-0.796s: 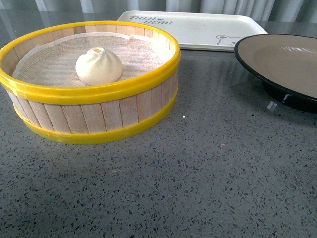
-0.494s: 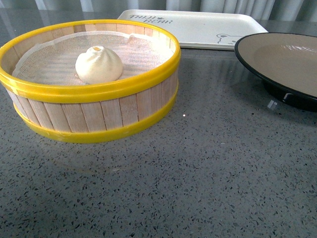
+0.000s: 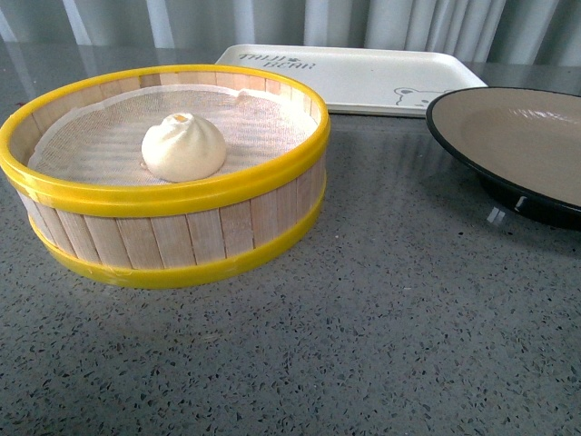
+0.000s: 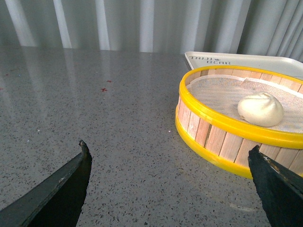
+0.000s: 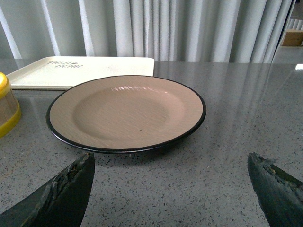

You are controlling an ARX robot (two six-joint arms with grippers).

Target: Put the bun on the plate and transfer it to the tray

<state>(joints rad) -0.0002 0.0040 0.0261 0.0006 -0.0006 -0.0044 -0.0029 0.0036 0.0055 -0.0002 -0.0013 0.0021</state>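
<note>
Bun (image 3: 183, 147) seen inside yellow-rimmed steamer basket (image 3: 172, 232), on white cloth liner, left part of grey speckled worktop (image 3: 363, 345). Plate (image 3: 517, 136) set at right, apart from basket. Tray (image 3: 363, 73) laid behind both, at far side. Left gripper (image 4: 168, 146) spread wide, nothing held, positioned just beside basket, bun in sight. Right gripper (image 5: 170, 156) spread wide, nothing held, pointed at plate, not touching it.

Prob. a staged test room: pale grey pleated curtains (image 5: 189, 28) are hanging just behind a speckled grey stone countertop (image 3: 363, 345).
</note>
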